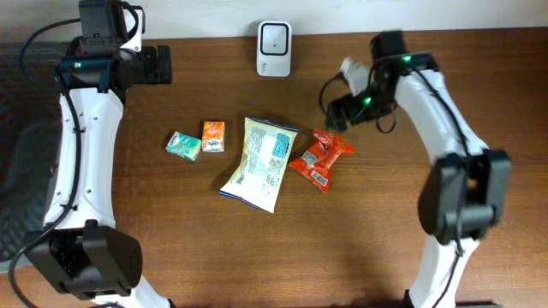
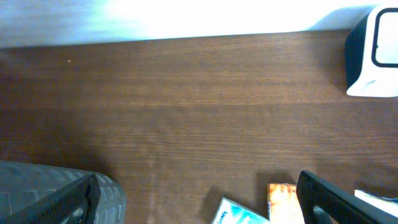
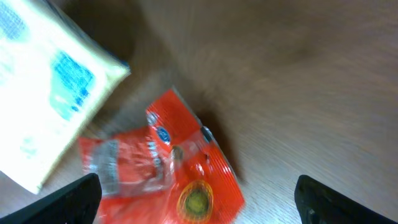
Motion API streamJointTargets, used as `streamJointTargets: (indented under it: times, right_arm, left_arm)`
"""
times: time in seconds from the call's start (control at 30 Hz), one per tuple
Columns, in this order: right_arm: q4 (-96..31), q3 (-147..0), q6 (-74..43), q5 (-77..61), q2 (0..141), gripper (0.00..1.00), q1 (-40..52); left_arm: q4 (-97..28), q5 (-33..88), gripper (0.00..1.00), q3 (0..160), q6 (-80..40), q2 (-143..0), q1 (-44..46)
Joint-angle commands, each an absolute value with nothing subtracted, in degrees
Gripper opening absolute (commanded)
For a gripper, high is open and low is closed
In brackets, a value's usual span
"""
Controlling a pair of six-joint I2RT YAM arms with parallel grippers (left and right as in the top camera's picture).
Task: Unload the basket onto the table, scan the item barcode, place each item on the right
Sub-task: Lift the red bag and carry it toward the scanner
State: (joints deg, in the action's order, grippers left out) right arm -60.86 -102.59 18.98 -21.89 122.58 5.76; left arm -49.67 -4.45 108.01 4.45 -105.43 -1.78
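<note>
Overhead, the crinkly red foil packet (image 1: 321, 158) is lying flat on the wooden desk (image 1: 257, 248), its long axis slanting up toward the right end effector (image 1: 336, 111). Left wrist: the left end effector (image 2: 196, 186) is gaping wide, empty. Right wrist: the right end effector's jaws are standing wide apart above the packet, holding nothing.

On the bench (image 1: 171, 239), the scanner (image 1: 274, 38) stands rear centre. Before it, left to right, lie pack (image 1: 183, 145), box (image 1: 213, 136), bag (image 1: 259, 162) and wrapper (image 1: 321, 157), the wrapper just beside the bag.
</note>
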Motion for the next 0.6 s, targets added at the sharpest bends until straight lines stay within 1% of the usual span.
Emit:
streamJointTargets:
  times: [0.0, 0.03, 0.07, 0.1, 0.17, 0.3, 0.37, 0.4, 0.43, 0.53, 0.57]
  right_arm:
    - [-61.39, -103.2, 30.76, -28.4, 126.91, 1.0, 5.82]
    - [-61.43, -103.2, 31.68, -29.02, 128.18, 0.99, 5.82]
    - [-61.56, -103.18, 32.27, -29.08, 129.1, 0.95, 5.82]
    - [-62.22, -103.18, 32.82, -29.82, 130.69, 0.88, 5.8]
    - [-63.33, -103.18, 32.84, -30.02, 131.55, 0.82, 5.8]
    - [-65.95, -102.37, 32.8, -30.26, 131.63, 0.79, 5.8]
    - [-66.22, -101.3, 32.8, -30.26, 131.63, 0.75, 5.85]
    - [-66.17, -100.75, 32.8, -30.22, 131.63, 0.68, 5.91]
    - [-65.76, -99.92, 32.77, -30.24, 131.63, 0.55, 5.91]
    - [-65.19, -98.26, 32.51, -31.18, 131.63, 0.23, 5.89]
    - [-65.28, -98.17, 32.03, -32.01, 131.63, 0.1, 5.87]
  left_arm:
    - [-49.56, -3.86, 0.99, 108.09, 4.29, -104.27, -1.83]
    - [-49.56, -3.86, 0.99, 108.09, 4.29, -104.27, -1.83]
    - [-49.56, -3.86, 0.99, 108.12, 4.29, -104.27, -1.83]
    - [-49.56, -3.86, 0.99, 108.12, 4.29, -104.27, -1.83]
    - [-49.56, -3.86, 0.99, 108.09, 4.29, -104.27, -1.83]
    - [-49.56, -3.86, 0.99, 108.12, 4.29, -104.27, -1.83]
    - [-49.56, -3.86, 0.99, 108.12, 4.29, -104.27, -1.83]
    - [-49.56, -3.86, 0.99, 108.09, 4.29, -104.27, -1.83]
    - [-49.56, -3.86, 0.99, 108.09, 4.29, -104.27, -1.83]
    - [-49.56, -3.86, 0.99, 108.09, 4.29, -104.27, -1.83]
    - [-49.56, -3.86, 0.99, 108.12, 4.29, -104.27, -1.83]
